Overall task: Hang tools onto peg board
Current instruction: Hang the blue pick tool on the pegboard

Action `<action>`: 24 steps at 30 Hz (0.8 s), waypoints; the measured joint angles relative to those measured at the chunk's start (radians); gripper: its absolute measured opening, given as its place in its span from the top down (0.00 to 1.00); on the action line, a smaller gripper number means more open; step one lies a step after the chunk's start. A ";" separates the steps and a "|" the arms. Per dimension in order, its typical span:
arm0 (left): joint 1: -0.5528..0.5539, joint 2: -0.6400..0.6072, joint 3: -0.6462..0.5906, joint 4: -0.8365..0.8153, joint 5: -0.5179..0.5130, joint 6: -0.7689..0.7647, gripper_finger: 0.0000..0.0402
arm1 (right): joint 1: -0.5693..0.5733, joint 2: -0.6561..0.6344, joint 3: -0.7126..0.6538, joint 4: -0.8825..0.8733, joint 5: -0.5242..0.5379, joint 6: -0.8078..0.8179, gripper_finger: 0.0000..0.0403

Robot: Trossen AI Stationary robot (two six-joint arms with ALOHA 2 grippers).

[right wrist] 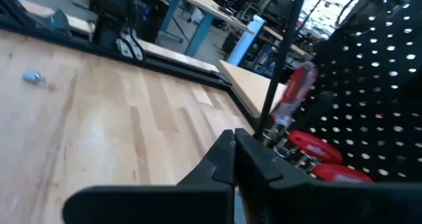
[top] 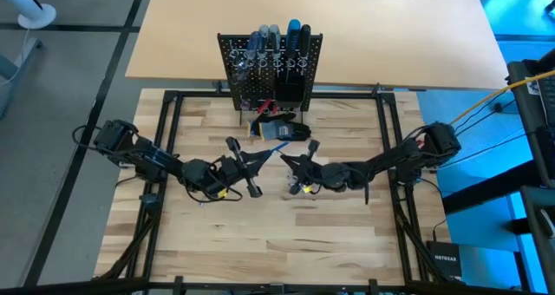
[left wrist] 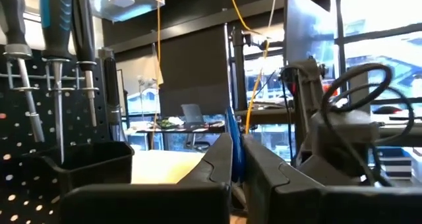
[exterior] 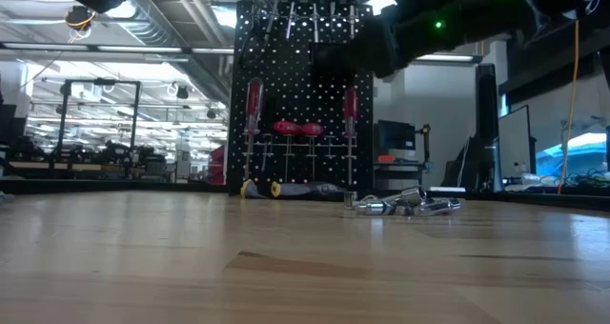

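Grippers first: your left gripper (top: 270, 155) is pinched on a thin blue piece (left wrist: 232, 141), which its wrist view and the high view show; your right gripper (top: 284, 160) is closed on nothing, nose to nose with it mid-table. Behind them stands the peg board (top: 270, 67) with screwdrivers (top: 276, 36) hung. From table height you see silver pieces (exterior: 405, 205) lying below. A box (top: 447, 258) reads NETGEAR.

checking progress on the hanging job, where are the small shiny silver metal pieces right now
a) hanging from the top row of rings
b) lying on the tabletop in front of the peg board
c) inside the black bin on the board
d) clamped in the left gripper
b: in the low view the silver metal pieces lie flat on the wooden table, just in front of the peg board.
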 joint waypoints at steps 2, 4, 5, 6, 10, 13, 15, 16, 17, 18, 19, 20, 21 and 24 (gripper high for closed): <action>-0.002 0.000 0.000 0.001 -0.010 0.000 0.99 | 0.004 -0.014 0.000 -0.019 0.014 -0.013 0.97; -0.001 0.000 0.000 -0.001 -0.023 0.009 0.99 | 0.003 -0.035 0.000 -0.068 0.026 -0.023 0.98; -0.001 0.000 0.000 -0.003 -0.031 0.019 0.99 | 0.003 -0.043 0.000 -0.085 0.036 -0.025 0.98; -0.002 0.000 0.000 -0.003 -0.042 0.022 0.98 | 0.003 -0.050 0.000 -0.102 0.051 -0.025 0.98; -0.002 0.000 0.000 -0.010 -0.051 0.027 0.99 | 0.001 -0.068 0.000 -0.115 0.083 -0.031 0.99; 0.009 0.000 0.000 -0.024 -0.061 0.050 0.99 | 0.020 -0.084 0.000 -0.161 0.135 -0.076 0.98; 0.024 0.000 0.000 -0.036 -0.075 0.048 0.99 | 0.044 -0.115 0.000 -0.194 0.198 -0.101 0.97; 0.035 0.000 0.000 -0.045 -0.075 0.043 0.99 | 0.058 -0.135 0.000 -0.224 0.236 -0.103 0.97; 0.048 0.000 0.000 -0.057 -0.074 0.033 0.98 | 0.071 -0.157 0.000 -0.255 0.265 -0.103 0.97; 0.062 0.000 0.000 -0.074 -0.074 0.020 0.98 | 0.084 -0.179 -0.001 -0.286 0.285 -0.102 0.97; 0.077 0.000 0.000 -0.093 -0.070 -0.001 0.98 | 0.098 -0.204 -0.006 -0.313 0.301 -0.095 0.97; 0.092 0.001 0.000 -0.115 -0.061 -0.029 0.99 | 0.112 -0.231 -0.013 -0.335 0.318 -0.076 0.98; 0.109 0.001 0.000 -0.128 -0.043 -0.060 0.99 | 0.124 -0.260 -0.022 -0.352 0.331 -0.053 0.98; 0.154 0.013 0.000 -0.144 0.010 -0.125 0.99 | 0.161 -0.351 -0.074 -0.404 0.344 0.048 0.98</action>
